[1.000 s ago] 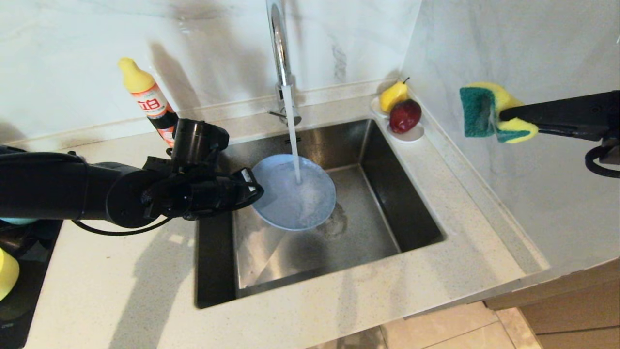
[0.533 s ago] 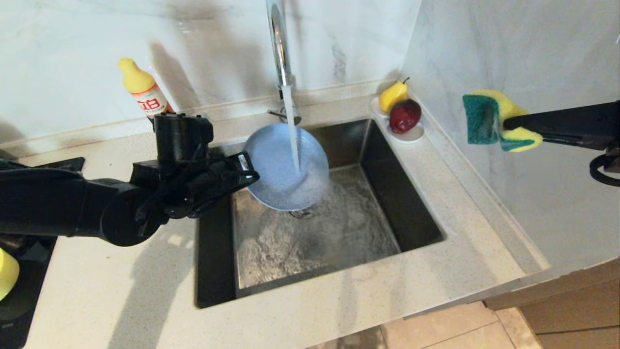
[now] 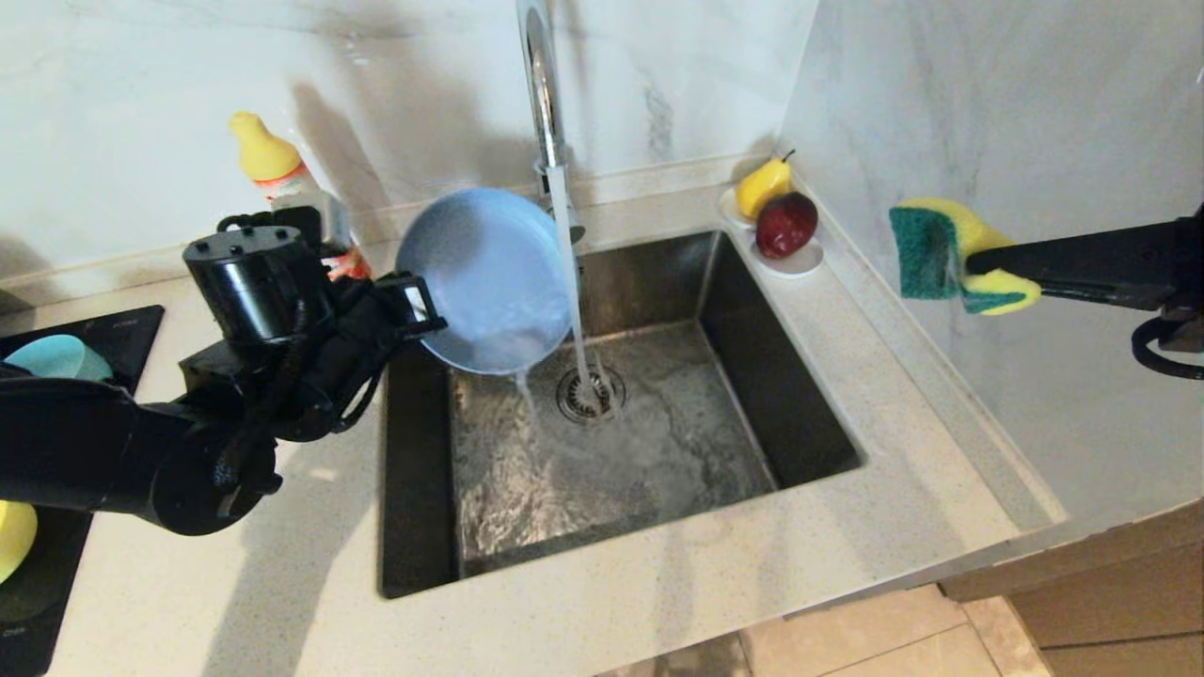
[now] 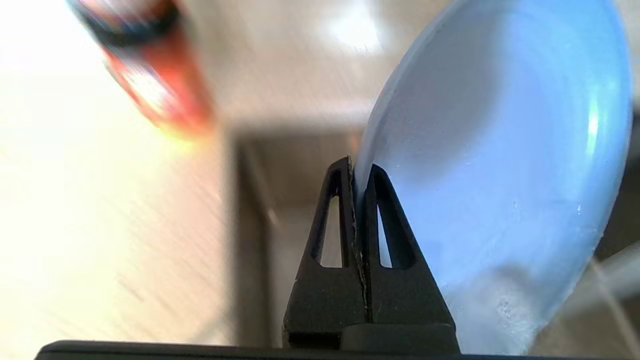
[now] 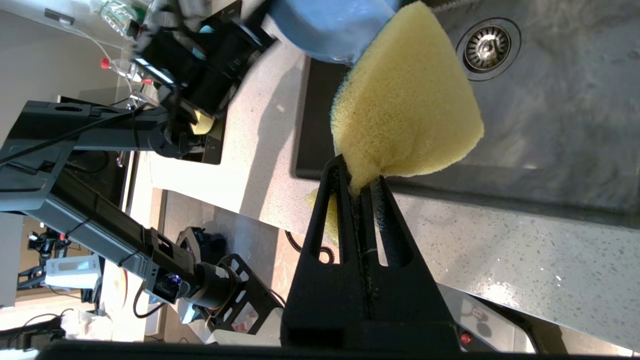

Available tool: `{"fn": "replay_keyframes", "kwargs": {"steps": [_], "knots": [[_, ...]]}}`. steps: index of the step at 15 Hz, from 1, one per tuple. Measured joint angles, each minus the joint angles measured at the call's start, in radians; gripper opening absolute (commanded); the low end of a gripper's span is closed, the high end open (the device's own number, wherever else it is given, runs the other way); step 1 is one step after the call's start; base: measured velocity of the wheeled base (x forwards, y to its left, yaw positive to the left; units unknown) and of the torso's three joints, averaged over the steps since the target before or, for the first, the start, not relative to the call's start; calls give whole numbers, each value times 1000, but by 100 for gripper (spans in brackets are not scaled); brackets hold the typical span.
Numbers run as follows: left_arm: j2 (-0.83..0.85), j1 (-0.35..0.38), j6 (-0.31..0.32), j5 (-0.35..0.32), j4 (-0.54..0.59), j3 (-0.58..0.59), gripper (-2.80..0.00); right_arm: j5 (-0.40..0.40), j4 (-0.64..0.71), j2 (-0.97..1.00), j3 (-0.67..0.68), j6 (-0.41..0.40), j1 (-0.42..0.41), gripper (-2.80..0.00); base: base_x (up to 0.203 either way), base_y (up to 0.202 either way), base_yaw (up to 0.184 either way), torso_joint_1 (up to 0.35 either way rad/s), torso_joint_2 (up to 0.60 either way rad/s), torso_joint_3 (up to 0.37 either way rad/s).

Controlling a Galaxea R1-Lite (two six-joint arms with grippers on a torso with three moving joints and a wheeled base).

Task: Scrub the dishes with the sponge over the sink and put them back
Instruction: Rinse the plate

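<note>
**sinkwatcher:** While the tap's running, the left gripper [image 3: 414,303] has the grey-blue plate [image 3: 484,277] pinched by its rim, jaws pressed tight on the edge with only the plate's thickness between them. It's tipped up on edge over the sink's [image 3: 809,414] back-left corner, right beside the water stream [image 3: 569,273], with water dribbling off the low edge into the basin. The right gripper [image 3: 969,261] hangs out past the sink's right rim, near the side wall, jaws clamped on the yellow sponge [image 3: 950,252], green scouring face toward the sink.

**dishbot_dan:** So what's the risk?

**sinkwatcher:** Mostly that grip, I'd say. It's a thin pinch on a wet, slick rim with the whole plate hanging off one side. A quick swing could twist it in the jaws or slip it free, and it'd bang down by the drain strainer [image 3: 590,394]. The soap bottle [image 3: 282,193] sits on the counter just behind the wrist, so a careless sweep back could knock it over.

**dishbot_dan:** And the other bowls?

**sinkwatcher:** Teal bowl [image 3: 56,357] and yellow-green bowl [image 3: 14,527] are on the dark tray [image 3: 127,324] at the counter's left edge. Setting the plate down there means clearing them.
</note>
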Motion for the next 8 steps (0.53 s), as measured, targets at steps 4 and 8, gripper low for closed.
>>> {"fn": "replay_keyframes", "kwargs": {"steps": [4,8], "knots": [[-5,41,167,51,-278,59,-280,-3,20,22,-4,-9,-1,-280,0,0,0,0,0,0],[-15,45,302,56,-500,79,-280,-4,21,37,-5,-11,-16,-280,0,0,0,0,0,0]]}}
